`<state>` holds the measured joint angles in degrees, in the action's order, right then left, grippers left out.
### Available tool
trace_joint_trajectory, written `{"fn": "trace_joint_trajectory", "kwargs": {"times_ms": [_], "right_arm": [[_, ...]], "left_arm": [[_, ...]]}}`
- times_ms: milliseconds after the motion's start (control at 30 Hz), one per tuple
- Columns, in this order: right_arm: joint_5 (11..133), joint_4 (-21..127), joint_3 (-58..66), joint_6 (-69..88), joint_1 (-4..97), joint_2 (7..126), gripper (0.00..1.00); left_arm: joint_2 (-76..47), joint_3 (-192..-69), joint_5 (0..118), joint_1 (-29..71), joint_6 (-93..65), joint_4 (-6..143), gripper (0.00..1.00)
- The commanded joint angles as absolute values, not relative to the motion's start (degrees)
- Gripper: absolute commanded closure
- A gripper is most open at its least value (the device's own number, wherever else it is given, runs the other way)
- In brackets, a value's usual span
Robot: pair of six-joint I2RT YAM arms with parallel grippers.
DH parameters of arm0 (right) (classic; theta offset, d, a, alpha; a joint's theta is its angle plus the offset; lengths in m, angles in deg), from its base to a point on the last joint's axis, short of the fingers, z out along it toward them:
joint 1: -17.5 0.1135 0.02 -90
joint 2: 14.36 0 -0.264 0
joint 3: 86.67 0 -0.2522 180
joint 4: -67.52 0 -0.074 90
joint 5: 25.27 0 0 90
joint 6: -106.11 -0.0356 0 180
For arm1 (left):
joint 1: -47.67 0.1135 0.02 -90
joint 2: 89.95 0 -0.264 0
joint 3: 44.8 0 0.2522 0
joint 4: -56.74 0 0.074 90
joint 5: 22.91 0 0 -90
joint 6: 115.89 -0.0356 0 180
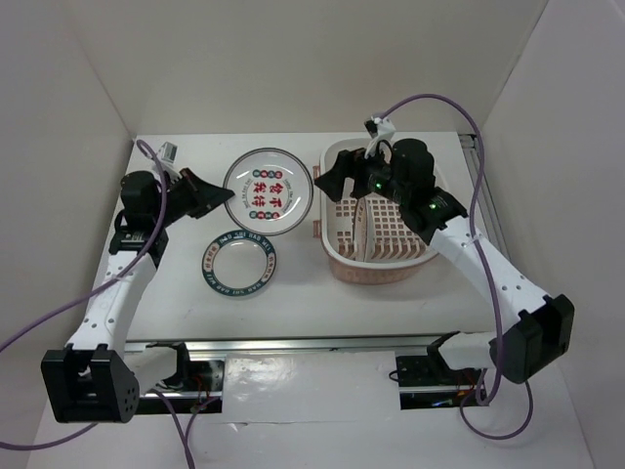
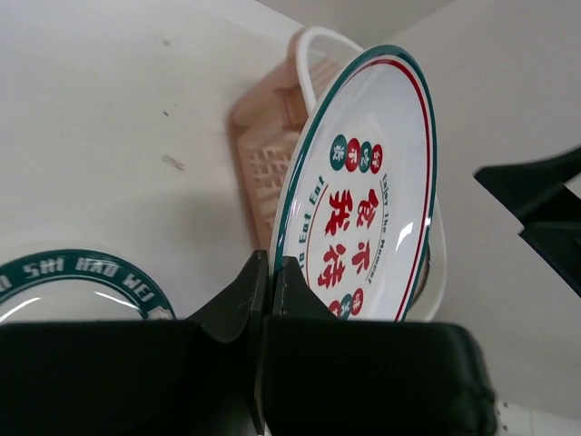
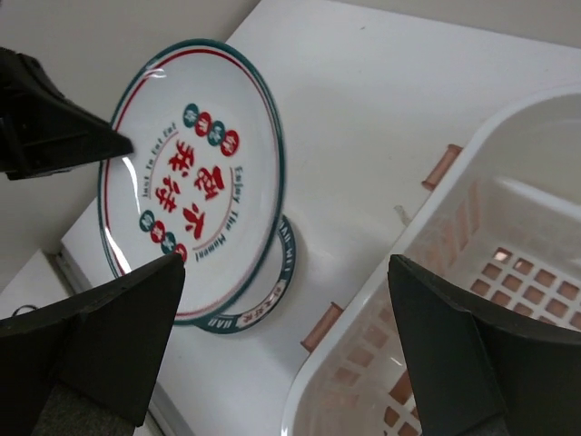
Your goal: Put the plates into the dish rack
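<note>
My left gripper (image 1: pixel 223 194) is shut on the near rim of the white plate with red-green characters (image 1: pixel 268 189) and holds it tilted, raised off the table, left of the pale pink dish rack (image 1: pixel 381 262). In the left wrist view the fingers (image 2: pixel 238 292) pinch the plate's (image 2: pixel 363 191) edge. The dark blue lettered plate (image 1: pixel 240 262) lies flat on the table below it. A white plate (image 1: pixel 362 233) stands on edge in the rack, its pattern hidden. My right gripper (image 1: pixel 347 184) is open and empty over the rack's left rim (image 3: pixel 427 209).
White walls enclose the table on three sides. The rack stands at the right. In the right wrist view the held plate (image 3: pixel 191 173) overlaps the blue-rimmed plate (image 3: pixel 272 291). Purple cables trail from both arms.
</note>
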<state>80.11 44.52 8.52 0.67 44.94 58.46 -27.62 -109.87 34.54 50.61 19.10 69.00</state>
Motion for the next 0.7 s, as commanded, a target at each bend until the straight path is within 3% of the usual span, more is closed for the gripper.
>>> {"fn": "trace_joint_trajectory", "kwargs": {"times_ms": [0,233,367,433,533,567,600,633,667], "right_arm": [[88.7,52.3,7.7,-2.1,45.2,59.6,0.0],[92.1,56.1,11.3,-4.9,45.8,63.7,0.0],[92.1,56.1,11.3,-6.1,46.8,65.1,0.15],[92.1,56.1,11.3,-6.1,46.9,65.1,0.28],[90.9,54.6,10.7,-7.3,46.9,65.1,0.77],[90.9,54.0,9.6,-7.4,46.9,64.5,1.0],[89.6,52.4,9.0,-8.1,46.9,64.0,1.0],[88.8,51.4,8.3,-8.8,46.9,63.4,1.0],[87.9,50.3,6.7,-8.8,46.9,62.7,1.0]], "left_arm": [[-27.5,-110.1,26.9,48.8,21.0,60.5,1.0],[-27.5,-108.7,22.2,47.6,24.1,52.2,1.0],[-28.6,-107.0,20.5,47.6,26.8,46.8,1.0],[-28.6,-106.5,20.5,47.6,27.4,46.0,1.0],[-28.1,-106.5,20.0,47.6,27.4,46.0,1.0],[-28.1,-106.5,20.5,47.6,26.8,47.8,1.0],[-28.1,-106.5,21.3,47.1,25.5,48.9,0.93],[-28.1,-107.2,21.9,47.1,24.6,50.1,0.68],[-28.6,-107.2,22.6,47.1,23.4,51.6,0.07]]}}
